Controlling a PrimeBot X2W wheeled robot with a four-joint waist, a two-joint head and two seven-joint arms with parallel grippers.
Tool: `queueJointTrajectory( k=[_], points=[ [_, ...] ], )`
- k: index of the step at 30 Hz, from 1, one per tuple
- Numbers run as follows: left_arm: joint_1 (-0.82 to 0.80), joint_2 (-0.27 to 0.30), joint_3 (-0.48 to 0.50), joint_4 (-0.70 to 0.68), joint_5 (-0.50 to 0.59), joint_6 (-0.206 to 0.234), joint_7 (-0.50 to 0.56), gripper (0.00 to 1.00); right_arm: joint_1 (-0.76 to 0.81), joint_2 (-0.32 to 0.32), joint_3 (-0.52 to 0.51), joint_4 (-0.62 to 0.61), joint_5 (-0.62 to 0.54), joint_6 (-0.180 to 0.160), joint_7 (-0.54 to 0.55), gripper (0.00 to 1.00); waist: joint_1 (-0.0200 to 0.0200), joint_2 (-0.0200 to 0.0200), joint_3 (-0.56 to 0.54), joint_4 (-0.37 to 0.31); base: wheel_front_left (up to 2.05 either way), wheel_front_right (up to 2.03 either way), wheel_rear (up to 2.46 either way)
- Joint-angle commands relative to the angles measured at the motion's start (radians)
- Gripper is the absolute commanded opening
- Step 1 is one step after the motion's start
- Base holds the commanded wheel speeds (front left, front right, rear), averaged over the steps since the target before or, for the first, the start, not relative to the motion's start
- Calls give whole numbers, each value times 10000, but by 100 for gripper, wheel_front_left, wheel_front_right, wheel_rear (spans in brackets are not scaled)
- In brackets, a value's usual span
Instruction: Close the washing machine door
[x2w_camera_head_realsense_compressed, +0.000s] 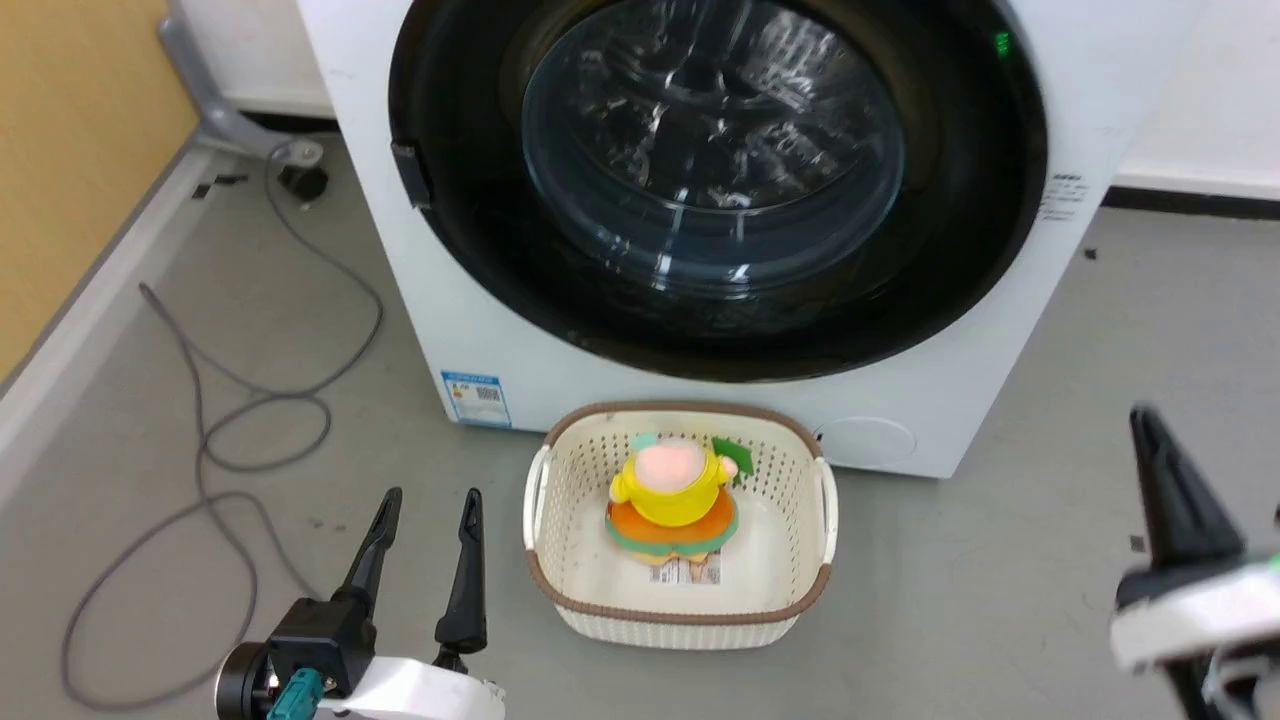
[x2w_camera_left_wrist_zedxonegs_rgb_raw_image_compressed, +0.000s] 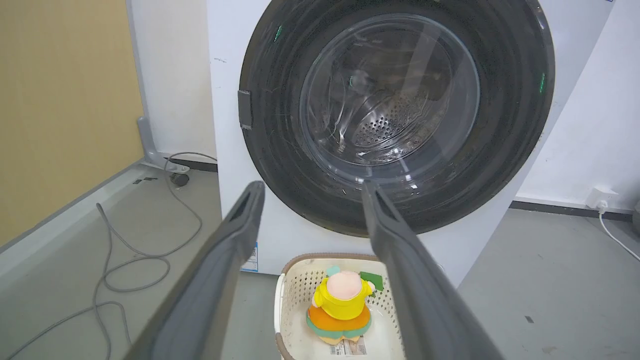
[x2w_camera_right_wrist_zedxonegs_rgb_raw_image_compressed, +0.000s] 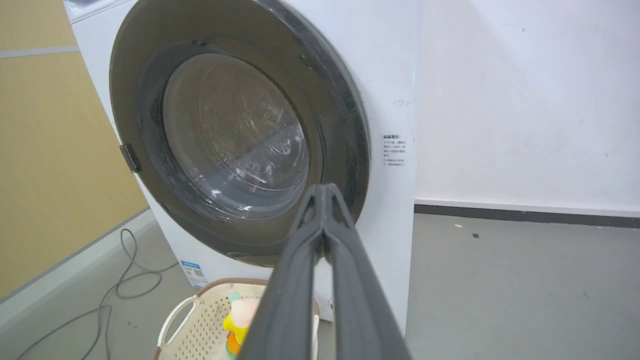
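Nearest to the robot, the left gripper (x2w_camera_head_realsense_compressed: 432, 497) hovers low over the grey floor (x2w_camera_head_realsense_compressed: 1000, 580) with its 2 fingers apart and nothing between them. The right gripper (x2w_camera_right_wrist_zedxonegs_rgb_raw_image_compressed: 325, 192) has its 2 fingers pressed together at the tips, and it is also empty. Both grippers are well apart from the machine and touch nothing. Between them, a little further, a cream basket (x2w_camera_head_realsense_compressed: 680, 635) stands on the floor just in front of the machine, with a yellow and orange soft toy (x2w_camera_head_realsense_compressed: 675, 490) inside it. A grey cable (x2w_camera_head_realsense_compressed: 200, 440) lies in loops on the floor to the left. Behind the basket is the washing machine (x2w_camera_head_realsense_compressed: 560, 340), and the washing machine door (x2w_camera_head_realsense_compressed: 960, 200) lies flat against its white front. In the right wrist view I see no gap between the black rim and the front panel. I judge that the door is already shut, so the task seems finished. Whether the latch (x2w_camera_head_realsense_compressed: 410, 175) has caught, I cannot tell. Behind the machine is a white wall (x2w_camera_right_wrist_zedxonegs_rgb_raw_image_compressed: 525, 100).
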Motion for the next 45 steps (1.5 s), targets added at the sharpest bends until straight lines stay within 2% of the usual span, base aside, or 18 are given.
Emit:
queueJointTrajectory(
  k=[1,2,6,7,8,9,15,27,28,45],
  points=[
    [139,5,36,45,74,-44,-43,100,356,230,-145,-228,-194,-7,-38,0,1,0,-93,-66,0,0,0],
    [227,5,48,130,107,-79,-44,100,1249,906,-605,-1013,-846,-7,69,0,1,0,-205,-104,0,0,0],
    [365,10,37,251,214,-79,-44,100,2114,1726,-1120,-1763,-1943,-7,234,0,1,0,-352,-137,0,0,0],
    [409,11,22,275,247,-80,-44,100,2280,1947,-1182,-1872,-2126,-7,252,29,1,0,-385,-138,0,0,0],
    [453,10,2,288,277,-77,-44,100,2421,2118,-1254,-1969,-2284,-7,245,94,1,0,-413,-137,0,0,0],
    [496,10,-17,298,296,-74,-44,100,2549,2231,-1309,-2054,-2489,-7,232,100,1,0,-440,-135,0,0,0],
    [678,9,-140,299,381,-18,-44,100,2956,2639,-1497,-2216,-2828,-7,142,100,1,0,-536,-105,0,0,0],
    [655,7,-226,186,545,68,-44,100,3005,2746,-1382,-2112,-2895,-7,102,100,1,0,-544,-48,0,0,0],
    [598,2,-214,216,494,54,2,0,2865,2696,-1384,-2130,-2866,0,167,0,1,0,-544,-48,0,0,0],
    [534,-1,-80,119,642,58,287,0,2717,2710,-1271,-2123,-3027,-1,430,0,1,0,-538,-117,0,0,0]
  ],
)
